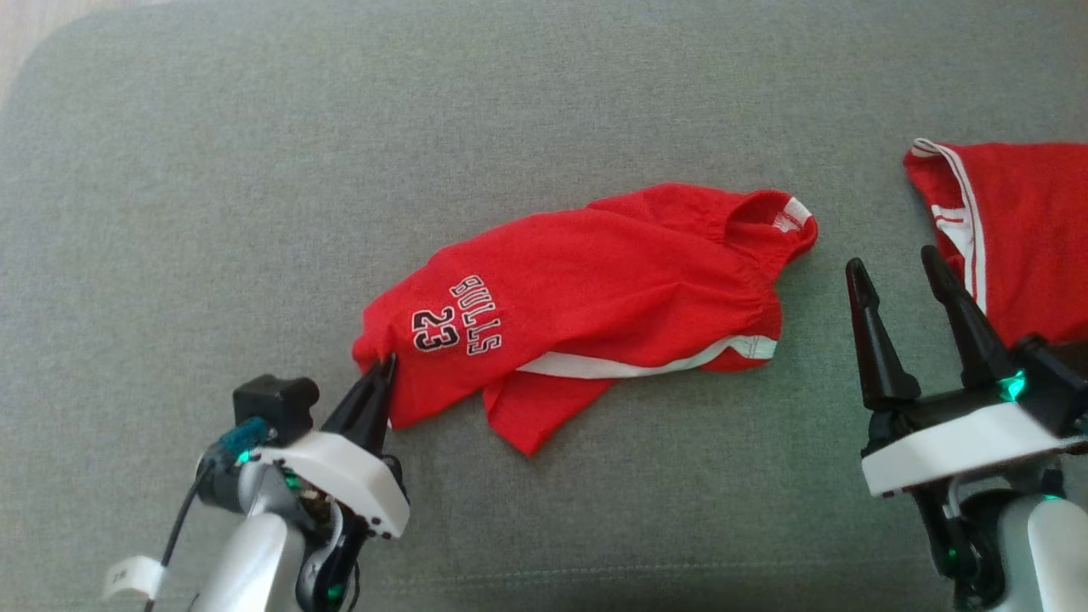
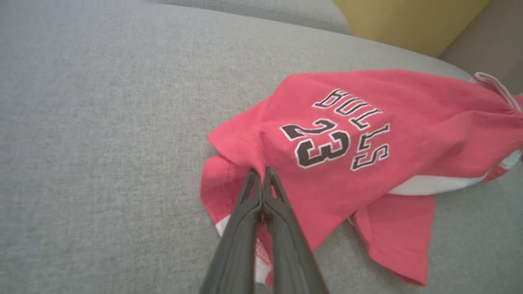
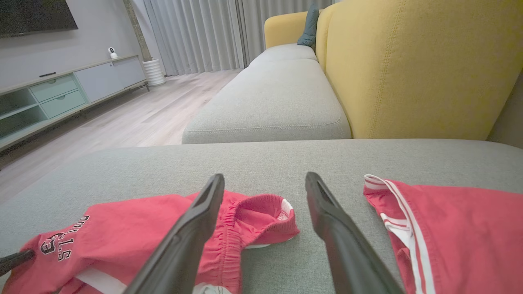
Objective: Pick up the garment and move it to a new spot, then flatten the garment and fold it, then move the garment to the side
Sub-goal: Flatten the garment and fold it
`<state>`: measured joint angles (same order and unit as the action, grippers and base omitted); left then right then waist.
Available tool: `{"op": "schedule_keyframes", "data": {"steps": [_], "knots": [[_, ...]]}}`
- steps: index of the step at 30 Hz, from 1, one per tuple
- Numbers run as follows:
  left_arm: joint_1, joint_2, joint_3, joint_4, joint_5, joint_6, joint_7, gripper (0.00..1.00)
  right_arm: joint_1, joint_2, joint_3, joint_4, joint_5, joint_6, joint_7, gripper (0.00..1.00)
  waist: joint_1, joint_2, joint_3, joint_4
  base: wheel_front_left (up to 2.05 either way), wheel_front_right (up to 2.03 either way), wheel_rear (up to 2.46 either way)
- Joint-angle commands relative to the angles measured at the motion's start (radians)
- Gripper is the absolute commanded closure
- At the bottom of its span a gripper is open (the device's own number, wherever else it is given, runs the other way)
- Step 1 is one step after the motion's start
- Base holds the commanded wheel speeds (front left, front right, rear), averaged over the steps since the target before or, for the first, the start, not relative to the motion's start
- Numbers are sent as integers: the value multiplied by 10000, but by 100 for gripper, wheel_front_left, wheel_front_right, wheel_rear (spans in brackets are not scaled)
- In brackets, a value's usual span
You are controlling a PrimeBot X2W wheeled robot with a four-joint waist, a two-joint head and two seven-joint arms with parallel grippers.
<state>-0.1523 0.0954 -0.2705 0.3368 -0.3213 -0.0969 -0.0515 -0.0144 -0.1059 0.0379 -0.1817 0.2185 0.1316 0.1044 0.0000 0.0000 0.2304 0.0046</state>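
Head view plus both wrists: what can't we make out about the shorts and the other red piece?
Cut off: second red garment, by the right edge in head and right wrist views; right gripper covers its lower part in head view.
Hidden: how much of the shorts the left gripper pinches; its closed jaws cover that in left wrist view.
Too small: white patch inside the waistband, head view.

Head view looks steeply down on the grey cushion (image 1: 212, 170). Left wrist view sits close behind the left hand (image 2: 260, 171), just over the shorts (image 2: 367, 134). Right wrist view looks low across the cushion into the room. All 3 share the shorts.
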Motion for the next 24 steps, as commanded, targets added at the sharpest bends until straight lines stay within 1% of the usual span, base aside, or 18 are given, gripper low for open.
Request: {"op": "schedule_keyframes", "data": {"steps": [1,6,10,13,17,21,22,23,24], "knots": [[-376,223,344,-503,12,31,-162,100,-248,12,175,-324,31,-9,-53,0,0,0,9,18,0,0,0],[-486,321,426,-1012,17,104,-286,100,-234,32,124,-321,35,-9,-20,0,0,0,50,64,0,0,0],[-698,343,583,-1483,-171,123,-298,100,-260,56,119,-302,81,-9,27,0,0,0,87,69,0,0,0],[-976,364,730,-1588,-331,146,-254,100,-309,65,152,-259,126,-9,33,0,0,0,146,11,0,0,0],[-1474,389,940,-1201,-554,159,-229,100,-394,64,212,-177,187,-9,27,0,0,0,265,-160,0,0,0],[-2027,384,1071,-321,-757,128,-270,100,-470,63,226,-126,194,-9,-8,0,0,0,372,-323,0,0,0],[-2144,353,1084,-52,-835,111,-256,80,-480,62,223,-111,196,-9,-18,0,0,0,388,-349,0,0,0],[-2251,340,1091,214,-877,99,-271,42,-486,63,223,-96,195,-9,-27,0,0,0,395,-376,0,0,0],[-2341,324,1099,468,-908,93,-312,0,-488,65,220,-82,193,-9,-35,0,0,0,397,-400,0,0,0]]}}
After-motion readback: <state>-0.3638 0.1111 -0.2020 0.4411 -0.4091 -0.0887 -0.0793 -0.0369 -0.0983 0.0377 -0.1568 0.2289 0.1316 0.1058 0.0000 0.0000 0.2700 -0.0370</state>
